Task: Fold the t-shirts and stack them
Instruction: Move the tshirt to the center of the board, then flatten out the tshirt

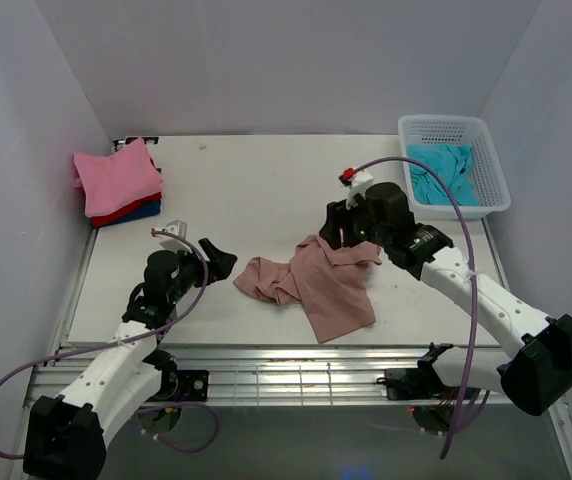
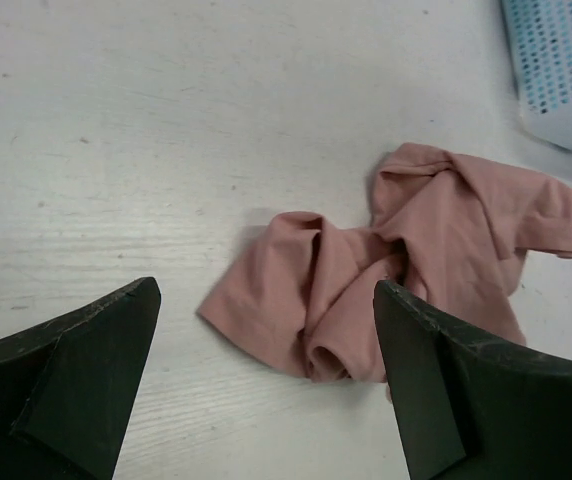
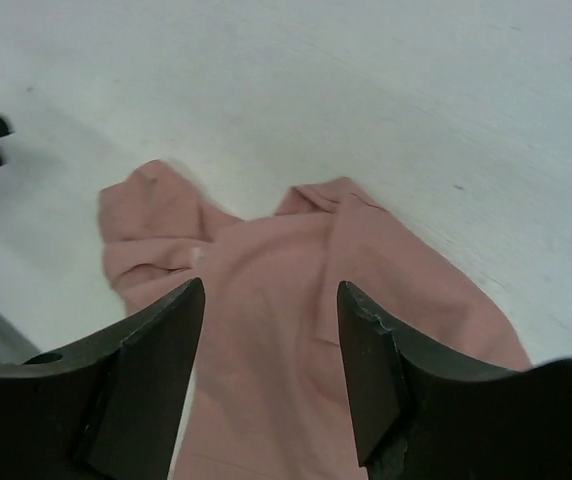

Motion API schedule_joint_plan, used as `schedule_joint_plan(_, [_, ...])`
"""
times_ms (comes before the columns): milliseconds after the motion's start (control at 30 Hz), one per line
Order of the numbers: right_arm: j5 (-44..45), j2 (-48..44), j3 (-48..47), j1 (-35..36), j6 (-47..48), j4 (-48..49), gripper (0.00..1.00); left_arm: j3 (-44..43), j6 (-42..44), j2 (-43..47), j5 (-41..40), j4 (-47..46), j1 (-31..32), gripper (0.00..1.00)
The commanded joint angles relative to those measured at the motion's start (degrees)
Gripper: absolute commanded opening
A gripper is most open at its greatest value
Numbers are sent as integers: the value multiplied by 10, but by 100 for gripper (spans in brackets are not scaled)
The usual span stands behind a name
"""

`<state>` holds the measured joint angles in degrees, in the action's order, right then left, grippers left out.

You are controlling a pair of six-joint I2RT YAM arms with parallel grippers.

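At about 10 o'clock on the white counter (image 1: 256,170), close to the left wall, sits a stack of folded cloth t-shirts (image 1: 118,182). A bright pink t-shirt (image 1: 114,172) lies on top, with a red t-shirt (image 1: 101,214) under it and a dark blue t-shirt (image 1: 144,210) lowest. Only the edges of the lower two show.

The left end effector (image 1: 218,262) (image 2: 266,290) hangs over the counter at about 8 o'clock. Its black fingers are spread wide and released, gripping nothing, and they point toward 3 o'clock. It is apart from the cloth ahead of it.

Near the middle, toward the 6 o'clock edge, lies a crumpled dusty rose-brown cloth t-shirt (image 1: 316,285) (image 2: 366,270) (image 3: 406,290). Its left part is bunched into thick folds. Its right part lies flatter, with one corner reaching toward 5 o'clock.

The right end effector (image 1: 344,236) (image 3: 271,288) is over the 1 o'clock part of this shirt. Its fingers are parted and released, with nothing pinched, and the cloth lies on the counter beneath the gap. Whether the tips touch the fabric I cannot tell.

In the 2 o'clock corner stands a white plastic lattice basket (image 1: 451,122) (image 2: 561,60). A rumpled turquoise t-shirt (image 1: 446,170) lies loosely inside it.
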<state>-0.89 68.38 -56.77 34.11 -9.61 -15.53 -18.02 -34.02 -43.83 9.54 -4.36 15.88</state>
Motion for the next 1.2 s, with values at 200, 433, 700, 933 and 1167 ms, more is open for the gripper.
schedule_joint_plan(200, [-105,206,-55,175,61,80,60,18,13,21,-139,-22,-1,98])
schedule_joint_plan(433, [-69,325,-125,222,75,110,59,25,11,28,-155,-6,-1,98])
schedule_joint_plan(700, [-19,364,-173,228,93,120,59,43,4,20,-138,-16,-1,98])
schedule_joint_plan(933, [4,423,-226,229,114,103,58,48,5,26,-126,-16,-1,98])
schedule_joint_plan(1167, [26,463,-227,230,123,112,58,48,13,47,-125,-1,-1,98])
